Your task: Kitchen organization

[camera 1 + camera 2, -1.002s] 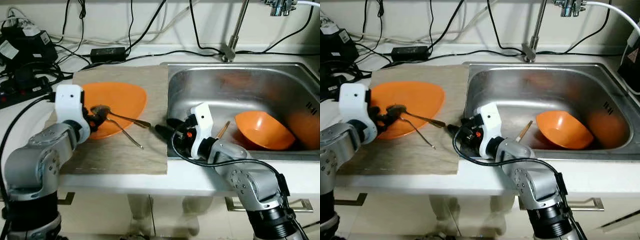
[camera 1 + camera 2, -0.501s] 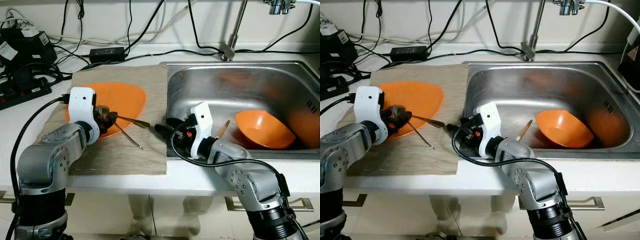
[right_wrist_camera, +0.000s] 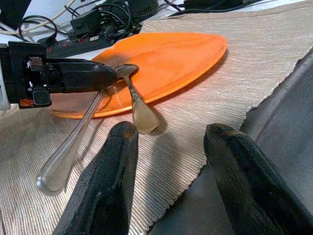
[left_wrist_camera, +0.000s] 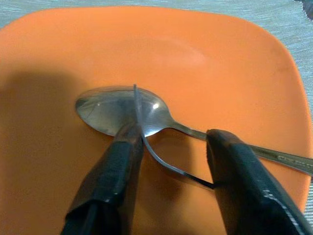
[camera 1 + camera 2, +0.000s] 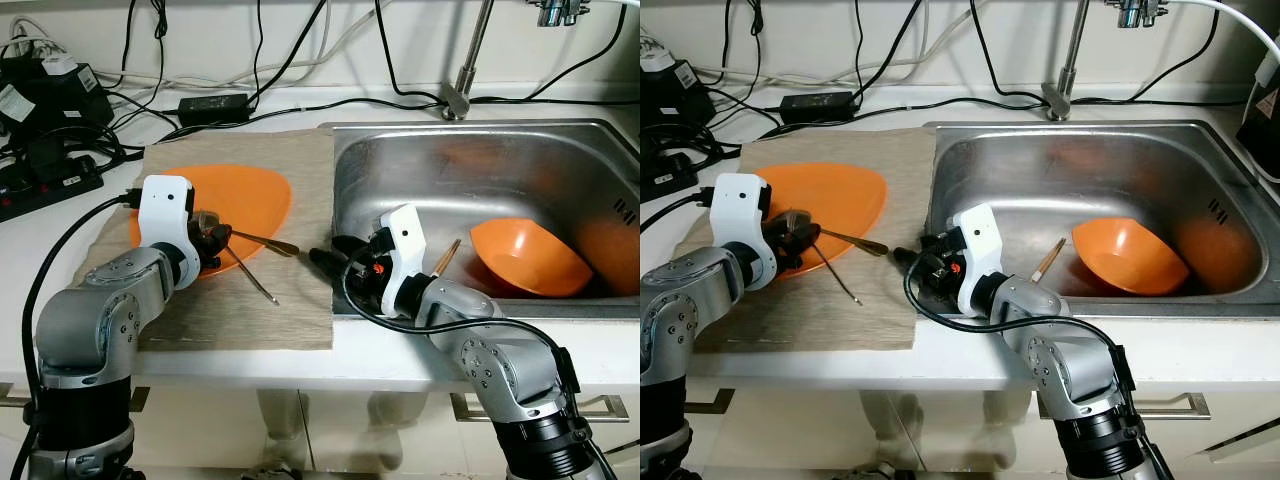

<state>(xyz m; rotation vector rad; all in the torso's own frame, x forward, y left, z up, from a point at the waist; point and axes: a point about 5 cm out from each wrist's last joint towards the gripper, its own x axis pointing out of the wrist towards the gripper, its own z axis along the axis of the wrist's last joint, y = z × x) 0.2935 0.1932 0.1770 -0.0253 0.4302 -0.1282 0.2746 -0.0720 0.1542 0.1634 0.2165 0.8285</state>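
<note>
The left end effector point(image 5: 215, 243) sits over the orange plate point(image 5: 255, 195), which lies on a beige mat point(image 5: 300, 310) on the white surface point(image 5: 90, 215), at nine o'clock from the steel sink point(image 5: 480, 180). In the left wrist view its two black fingers point(image 4: 115, 171) are parted, with the thin curved neck of a second utensil point(image 4: 156, 159) between them; whether they pinch it cannot be told. That utensil crosses the bowl of a spoon point(image 4: 117, 110) resting on the plate, and its handle runs off the rim onto the mat toward four o'clock. The spoon's handle points at three o'clock, toward the sink.

The right end effector point(image 5: 330, 260) hangs open at the sink's near left corner, gripping nothing. Inside the sink an orange bowl point(image 5: 525, 260) tilts at three o'clock, with a wooden stick point(image 5: 445, 258) beside it. Faint markings on the sink's right wall are unreadable.
</note>
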